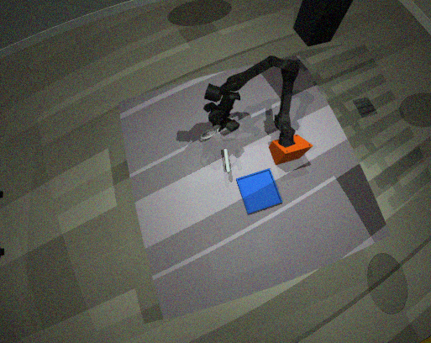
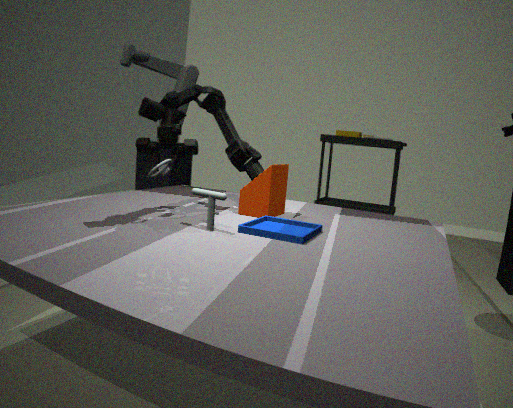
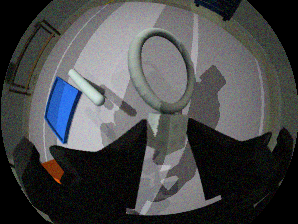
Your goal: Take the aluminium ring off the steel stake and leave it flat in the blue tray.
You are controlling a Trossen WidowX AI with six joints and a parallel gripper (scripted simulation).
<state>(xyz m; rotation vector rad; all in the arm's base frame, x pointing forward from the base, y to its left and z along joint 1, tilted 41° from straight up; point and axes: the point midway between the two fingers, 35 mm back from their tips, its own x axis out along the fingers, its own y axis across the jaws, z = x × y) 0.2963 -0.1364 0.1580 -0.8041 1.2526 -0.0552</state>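
one ring (image 1: 203, 136) (image 2: 153, 171) (image 3: 136, 75) is held in the air by its tab (image 3: 167, 134), clamped in one gripper (image 1: 224, 126) (image 3: 166, 123), its loop beyond the fingertips. to the right, one stake (image 1: 227, 160) (image 2: 210, 212) (image 3: 86, 88) and one blue tray (image 1: 260, 192) (image 2: 280, 230) (image 3: 62, 110) are seen.

Robotics lab or workshop, robot arm (image 1: 286, 90) (image 2: 226, 125) on striped table (image 1: 205, 235) (image 2: 234, 300), metal-framed bench (image 2: 396, 175) behind

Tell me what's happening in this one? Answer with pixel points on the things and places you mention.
A single robot arm has its pincer (image 3: 166, 123) shut on the welded tab of an aluminium ring (image 1: 215, 130) (image 2: 161, 168) (image 3: 134, 65), holding the ring in the air, tilted. The ring is off the T-shaped steel stake (image 1: 227, 160) (image 2: 211, 212) (image 3: 86, 88). The blue tray (image 1: 259, 192) (image 2: 280, 229) (image 3: 62, 109) has no ring in it, so laying it flat there and letting go remain.
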